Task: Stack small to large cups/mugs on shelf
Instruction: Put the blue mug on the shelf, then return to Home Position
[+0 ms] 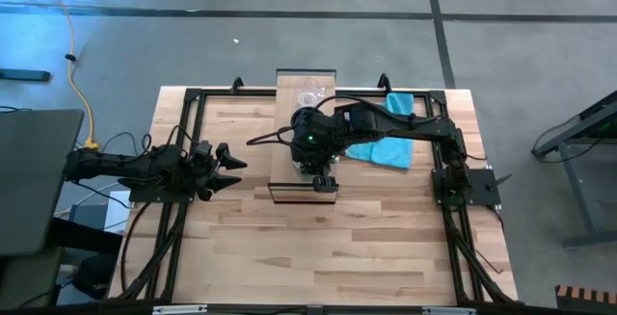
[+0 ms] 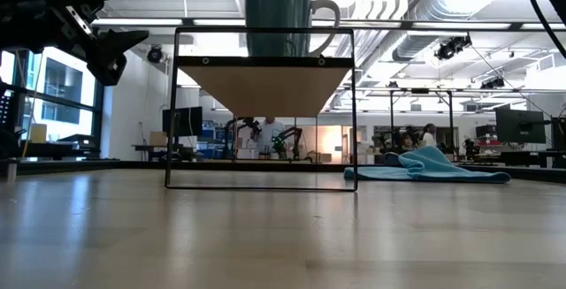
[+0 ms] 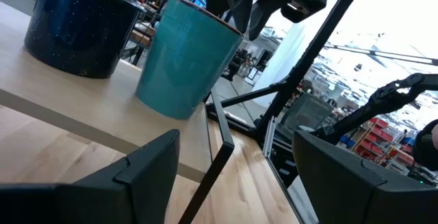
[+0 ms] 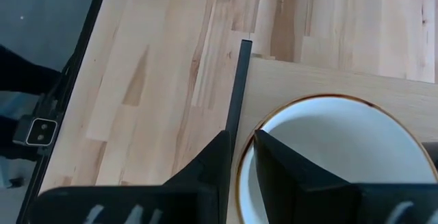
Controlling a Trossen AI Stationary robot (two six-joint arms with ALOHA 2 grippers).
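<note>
We see right gripper (image 4: 239, 157) pinching rim of teal, white-lined handled mug (image 3: 186, 56) on light-wood shelf board (image 3: 82, 111), beside dark speckled mug (image 3: 75, 25); clear glass cup (image 1: 308, 97) at far end. Left gripper (image 1: 224, 170) spread wide, near table's left edge.

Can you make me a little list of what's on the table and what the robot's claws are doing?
shelf: light wood, on the table
glass cup: far end of shelf
dark speckled mug: on shelf
teal mug: on shelf, white inside
right claw: pinching the teal mug's rim
left claw: open, beside shelf
blue cloth: lying on table
</note>
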